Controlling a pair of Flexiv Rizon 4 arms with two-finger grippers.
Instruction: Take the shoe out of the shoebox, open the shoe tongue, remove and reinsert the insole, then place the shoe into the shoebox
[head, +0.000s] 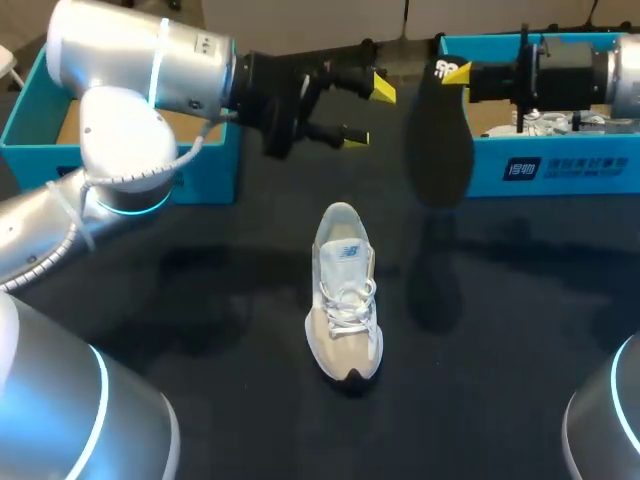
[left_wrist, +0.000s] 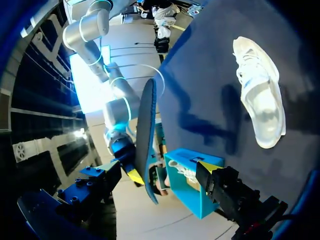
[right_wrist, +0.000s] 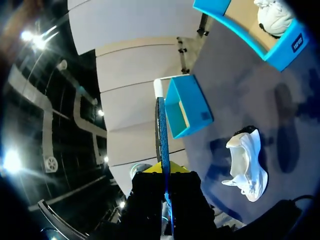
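A white and beige shoe (head: 345, 300) lies on the dark table at the middle, toe toward the front edge. My right gripper (head: 450, 72) is shut on the top end of a dark insole (head: 440, 140), which hangs upright in the air to the right of and behind the shoe. My left gripper (head: 365, 112) stands open in the air just left of the insole, nothing between its fingers. In the left wrist view the insole (left_wrist: 146, 145) shows edge-on ahead of the open gripper (left_wrist: 160, 172), the shoe (left_wrist: 260, 95) beyond. The right wrist view has the insole (right_wrist: 161, 135) between the fingers of its gripper (right_wrist: 167, 175).
A blue shoebox (head: 30, 130) stands at the back left, partly behind my left arm. A second blue shoebox (head: 560, 165) at the back right holds another white shoe (head: 545, 122). Dark table surface surrounds the middle shoe.
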